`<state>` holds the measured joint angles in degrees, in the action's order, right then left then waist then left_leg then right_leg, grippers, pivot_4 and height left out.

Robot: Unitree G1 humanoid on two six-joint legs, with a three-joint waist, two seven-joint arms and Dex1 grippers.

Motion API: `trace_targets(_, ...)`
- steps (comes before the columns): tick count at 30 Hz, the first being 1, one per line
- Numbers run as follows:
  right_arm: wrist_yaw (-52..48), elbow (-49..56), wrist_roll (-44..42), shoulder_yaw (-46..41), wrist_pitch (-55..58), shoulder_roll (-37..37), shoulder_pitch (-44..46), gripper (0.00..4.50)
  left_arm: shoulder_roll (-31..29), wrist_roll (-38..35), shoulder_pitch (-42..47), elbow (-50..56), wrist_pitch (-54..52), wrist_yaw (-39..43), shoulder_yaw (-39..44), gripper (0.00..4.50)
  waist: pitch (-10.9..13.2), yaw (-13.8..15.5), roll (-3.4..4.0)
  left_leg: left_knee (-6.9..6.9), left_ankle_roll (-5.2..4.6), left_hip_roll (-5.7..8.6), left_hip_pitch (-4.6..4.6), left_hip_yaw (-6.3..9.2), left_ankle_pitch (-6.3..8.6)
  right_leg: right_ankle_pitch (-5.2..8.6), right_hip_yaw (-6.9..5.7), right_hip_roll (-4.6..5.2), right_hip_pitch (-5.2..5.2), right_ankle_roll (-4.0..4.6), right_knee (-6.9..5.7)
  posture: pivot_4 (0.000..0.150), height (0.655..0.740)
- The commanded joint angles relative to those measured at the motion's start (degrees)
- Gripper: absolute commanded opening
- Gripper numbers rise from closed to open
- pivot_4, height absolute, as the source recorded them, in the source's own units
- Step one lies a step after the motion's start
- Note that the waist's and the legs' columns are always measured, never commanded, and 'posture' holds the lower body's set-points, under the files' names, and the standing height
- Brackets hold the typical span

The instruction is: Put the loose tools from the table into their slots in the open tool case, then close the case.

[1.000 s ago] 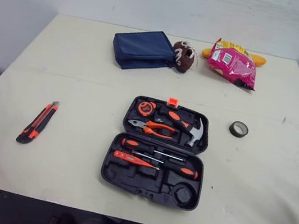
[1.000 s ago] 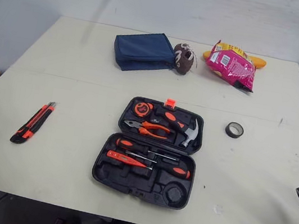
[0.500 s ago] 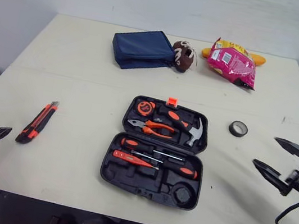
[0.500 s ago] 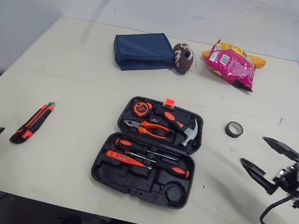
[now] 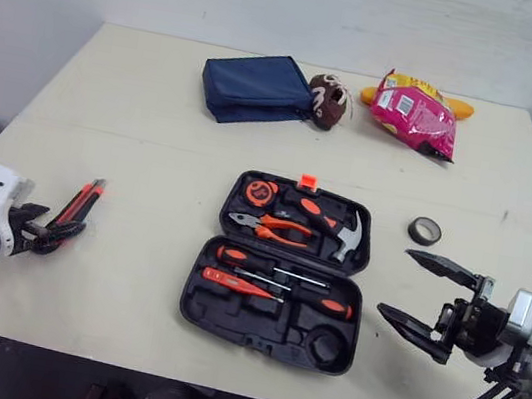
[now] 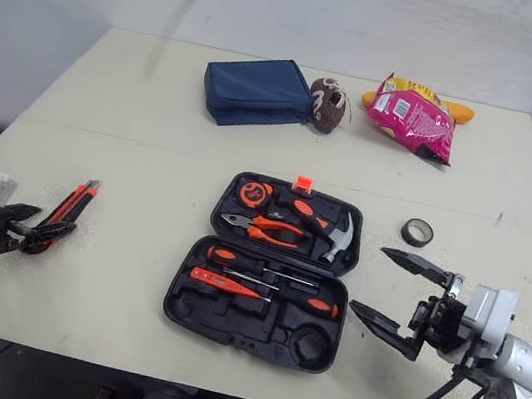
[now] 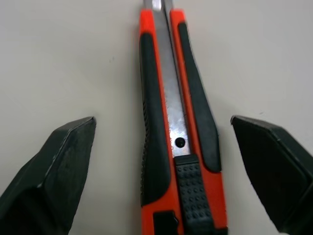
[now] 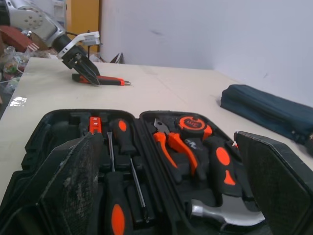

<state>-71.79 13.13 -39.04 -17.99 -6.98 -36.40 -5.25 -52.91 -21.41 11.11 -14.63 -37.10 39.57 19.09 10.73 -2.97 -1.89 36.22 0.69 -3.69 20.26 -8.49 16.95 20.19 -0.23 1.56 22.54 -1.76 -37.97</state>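
Black fingers of the left gripper spread wide to either side of the orange utility knife, not touching it, holding nothing; knife flat on the table, well left of the open tool case. Right gripper likewise wide open and empty, hovering just right of that case. Inside: screwdrivers, pliers, hammer, tape measure seated; long slot and round recess in the near half apparently bare. Farther right, tape roll loose on the table. Beyond, blue pouch, small brown ball, pink snack bag: no tools. Judged early: knife and tape left to seat, then lid to shut.
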Motion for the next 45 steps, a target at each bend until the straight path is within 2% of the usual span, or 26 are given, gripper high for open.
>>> trace_targets(1, 1.0, 2.6, 0.0, -0.1, -0.2, 0.2, 0.0, 4.50, -0.3, 2.0, 1.6, -0.5, -3.1, -0.3, -3.0, 4.49, 0.0, 0.1, 0.03, 0.00, 0.10, 0.01, -0.01, 0.00, -0.07, 0.00, 0.01, 0.01, 0.00, 0.00, -0.03, 0.150, 0.7400)
trace_targets(5, 2.0, 3.7, 0.1, -0.1, 0.3, 0.0, -0.1, 4.50, -0.2, 3.3, 0.8, 1.3, -6.4, -1.4, -3.8, 4.49, 0.0, 0.1, 0.05, 0.01, 0.27, 0.01, -0.07, 0.00, -0.21, 0.00, 0.02, 0.02, -0.04, 0.00, -0.09, 0.150, 0.7400)
trace_targets(6, 2.4, 4.1, 0.1, -0.1, 0.6, 0.0, 0.0, 4.50, -0.1, 3.1, -0.1, 2.5, -7.4, -1.0, -4.0, 4.24, 0.0, 0.1, 0.08, 0.01, 0.26, 0.01, -0.08, 0.01, -0.21, 0.00, 0.02, 0.02, -0.05, 0.00, -0.10, 0.150, 0.7400)
trace_targets(8, 2.6, 4.7, 0.0, -0.1, 0.9, -0.1, -0.1, 4.50, 0.2, 2.8, -1.6, 5.0, -8.6, -0.7, -4.1, 3.64, -0.1, -0.1, 0.19, 0.00, 0.26, 0.01, -0.10, 0.00, -0.21, 0.00, 0.04, 0.02, -0.06, 0.00, -0.11, 0.150, 0.7400)
trace_targets(11, 2.0, 4.6, -0.3, -0.4, 0.7, -0.3, 0.0, 4.50, 0.7, 2.5, -2.3, 7.7, -8.8, -1.0, -2.9, 2.20, -0.1, -0.1, 0.23, -0.01, 0.27, 0.01, -0.11, 0.00, -0.22, 0.00, 0.05, 0.01, -0.06, 0.00, -0.11, 0.150, 0.7400)
trace_targets(13, 1.7, 4.5, -0.3, -0.7, 0.3, -0.3, 0.2, 4.50, 0.4, 2.7, -2.5, 8.4, -7.5, -1.0, -2.0, 1.47, -0.1, -0.1, 0.22, -0.01, 0.28, 0.01, -0.10, 0.00, -0.22, 0.00, 0.04, 0.00, -0.05, 0.00, -0.12, 0.150, 0.7400)
trace_targets(17, -0.4, 4.9, -0.9, -0.7, 0.0, -1.0, 0.0, 4.50, 0.2, 3.1, -1.7, 11.8, 4.9, 1.6, 0.3, 1.47, -0.1, 0.0, 0.18, -0.01, 0.29, 0.01, -0.08, 0.00, -0.23, 0.00, 0.04, 0.00, -0.04, 0.00, -0.10, 0.150, 0.7400)
trace_targets(20, -1.7, 5.7, -1.8, -0.4, 0.7, -1.4, 0.1, 4.50, -1.5, 1.3, -0.7, 18.5, 13.2, 10.2, -1.4, 1.47, 0.0, 0.4, -0.08, 0.01, 0.29, 0.00, 0.02, 0.04, -0.25, -0.01, -0.01, 0.00, 0.01, 0.01, -0.08, 0.150, 0.7400)
trace_targets(24, -2.9, 6.5, -2.0, 0.1, 1.4, -2.4, 0.1, 4.50, -2.9, -0.9, 1.6, 25.4, 17.5, 20.1, -6.5, 1.47, 0.0, 1.0, -0.05, 0.00, 0.33, 0.02, 0.06, 0.03, -0.24, -0.01, -0.02, 0.01, -0.02, 0.01, 0.05, 0.150, 0.7400)
trace_targets(29, -4.0, 9.2, -2.0, 1.7, 4.0, -4.6, -0.6, 4.50, -3.5, -2.4, 10.0, 35.8, 12.5, 27.8, -18.8, 1.47, 0.0, 1.3, -0.03, -0.01, 0.33, 0.02, 0.06, -0.01, -0.23, -0.01, 0.05, -0.07, -0.02, 0.01, 0.07, 0.150, 0.7400)
trace_targets(32, -3.1, 11.3, -2.6, 1.9, 6.8, -5.8, -1.2, 4.50, -2.8, 1.0, 14.8, 39.1, 11.4, 31.6, -28.1, 1.47, 0.0, 1.2, -0.04, 0.03, 0.36, 0.01, 0.06, -0.02, -0.26, -0.01, 0.13, -0.14, -0.01, 0.01, 0.04, 0.150, 0.7400)
trace_targets(38, -2.9, 13.6, -3.5, -0.2, 10.7, -8.6, -3.6, 4.50, 2.7, 9.3, 22.6, 41.4, 7.1, 31.2, -42.6, 1.47, 0.0, 1.3, -0.04, 0.14, 0.35, 0.02, 0.06, 0.00, -0.33, -0.03, 0.26, -0.25, -0.02, -0.03, -0.02, 0.150, 0.7400)
trace_targets(45, -1.7, 14.4, -4.3, -2.4, 12.3, -9.4, -4.3, 4.50, 7.1, 14.4, 23.4, 43.4, 3.5, 29.1, -50.0, 1.47, 0.0, 1.2, -0.05, 0.25, 0.30, 0.00, 0.09, 0.01, -0.37, -0.07, 0.35, -0.29, -0.03, -0.11, -0.03, 0.150, 0.7400)
